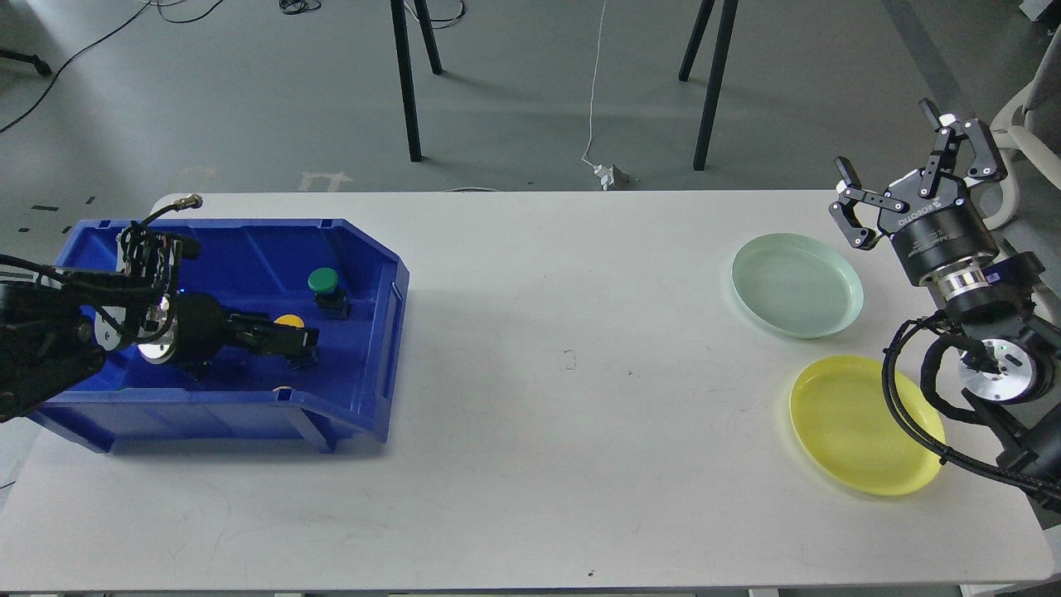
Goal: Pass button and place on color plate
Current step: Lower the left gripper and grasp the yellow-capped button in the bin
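Table (530, 431) white, long, seen from above. Blue bin (365, 390) way over at 9 o'clock, two plates off at 3 o'clock. Left gripper (302, 342) reaching deep into the bin, fingers slanting steeply down and pointing toward 3 o'clock, right up against the yellow button (289, 320). Can't tell if clenched on it or just touching, too dark and bunched up in there. Only a sliver of yellow poking out at the 12 o'clock side of the fingers. Green button (323, 282) sitting upright on its black base just past that, toward 1 o'clock from the gripper, apart from it. Right gripper (899, 170) parked up high at about 2 o'clock, jaws spread wide, holding nothing. Pale green plate (797, 286) just beside it on the 9 o'clock side, bare. Yellow plate (854, 427) near that one, toward 5 o'clock from it, partly tucked under the right arm's cables, also bare.
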Tool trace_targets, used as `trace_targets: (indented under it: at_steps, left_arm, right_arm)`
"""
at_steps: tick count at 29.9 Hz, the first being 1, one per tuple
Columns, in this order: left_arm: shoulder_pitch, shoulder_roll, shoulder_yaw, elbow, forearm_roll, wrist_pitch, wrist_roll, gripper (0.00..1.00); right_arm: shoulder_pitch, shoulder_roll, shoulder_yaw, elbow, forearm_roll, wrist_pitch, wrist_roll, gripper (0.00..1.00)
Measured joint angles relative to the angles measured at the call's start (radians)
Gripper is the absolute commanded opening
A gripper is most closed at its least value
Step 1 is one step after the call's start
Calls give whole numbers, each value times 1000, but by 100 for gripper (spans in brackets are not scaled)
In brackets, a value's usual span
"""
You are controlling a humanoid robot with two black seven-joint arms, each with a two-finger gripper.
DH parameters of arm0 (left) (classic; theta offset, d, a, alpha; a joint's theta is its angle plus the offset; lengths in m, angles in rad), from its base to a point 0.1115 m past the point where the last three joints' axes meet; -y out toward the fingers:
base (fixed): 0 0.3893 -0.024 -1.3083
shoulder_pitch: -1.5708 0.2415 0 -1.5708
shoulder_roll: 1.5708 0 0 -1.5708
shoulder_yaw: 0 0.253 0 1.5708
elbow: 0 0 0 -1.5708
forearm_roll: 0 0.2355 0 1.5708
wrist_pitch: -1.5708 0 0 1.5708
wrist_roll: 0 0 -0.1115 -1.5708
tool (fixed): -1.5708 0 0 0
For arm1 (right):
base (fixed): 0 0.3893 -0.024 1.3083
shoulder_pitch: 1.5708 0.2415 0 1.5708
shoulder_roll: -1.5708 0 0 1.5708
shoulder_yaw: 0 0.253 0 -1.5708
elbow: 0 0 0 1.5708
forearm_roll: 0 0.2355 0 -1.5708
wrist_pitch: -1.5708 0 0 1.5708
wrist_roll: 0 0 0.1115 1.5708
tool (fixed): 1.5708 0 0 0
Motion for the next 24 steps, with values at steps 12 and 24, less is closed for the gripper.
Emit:
trace_targets:
  at_steps: [12, 24]
  left_arm:
    - [2, -3, -1, 3, -2, -1, 0, 22]
    - [-10, 7, -15, -14, -8, 3, 0, 11]
  right_arm:
    - [-6, 0, 0, 2, 0, 0, 0, 99]
    - [-14, 0, 0, 1, 0, 0, 0, 99]
